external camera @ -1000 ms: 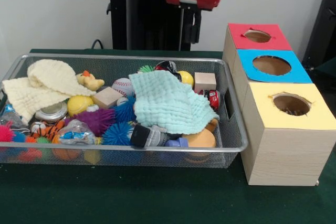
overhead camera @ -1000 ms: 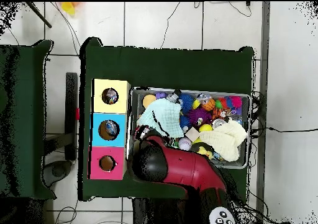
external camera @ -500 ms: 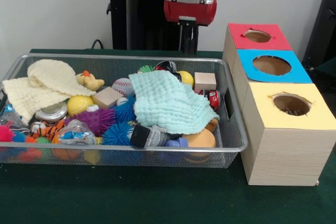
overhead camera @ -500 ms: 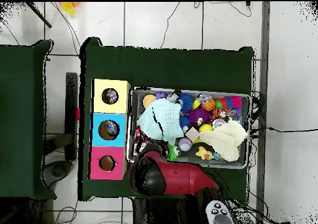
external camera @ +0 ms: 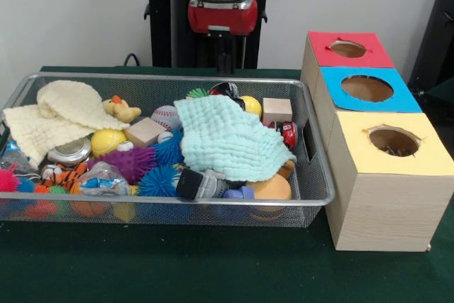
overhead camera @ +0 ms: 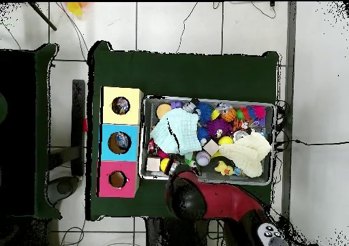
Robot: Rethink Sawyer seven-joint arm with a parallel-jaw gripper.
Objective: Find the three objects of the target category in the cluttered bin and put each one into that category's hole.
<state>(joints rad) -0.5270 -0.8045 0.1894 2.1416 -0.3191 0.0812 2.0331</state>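
The wire mesh bin [external camera: 312,175] sits on the green table [external camera: 177,267], packed with clutter. A mint-green cloth [external camera: 227,140] lies crumpled over the middle-right of the pile, and a cream cloth [external camera: 53,115] is draped over the left end. Between them show a yellow rubber duck [external camera: 120,109], a baseball [external camera: 166,116], a yellow ball [external camera: 106,141], two wooden blocks [external camera: 144,132] [external camera: 277,110], purple [external camera: 131,161] and blue spiky balls [external camera: 157,181], a metal lid [external camera: 69,151], a toy tiger [external camera: 64,175] and a small red toy car [external camera: 289,133].

Just beside the bin's right end stands a row of three wooden boxes, each with a round hole on top: red [external camera: 347,49], blue [external camera: 367,89] and yellow [external camera: 394,141].

The gripper [external camera: 224,62] hangs from the red and black arm [external camera: 221,15] above the bin's far rim, holding nothing visible; its fingers are pressed together. In the overhead view the arm [overhead camera: 204,202] covers the bin's near edge.
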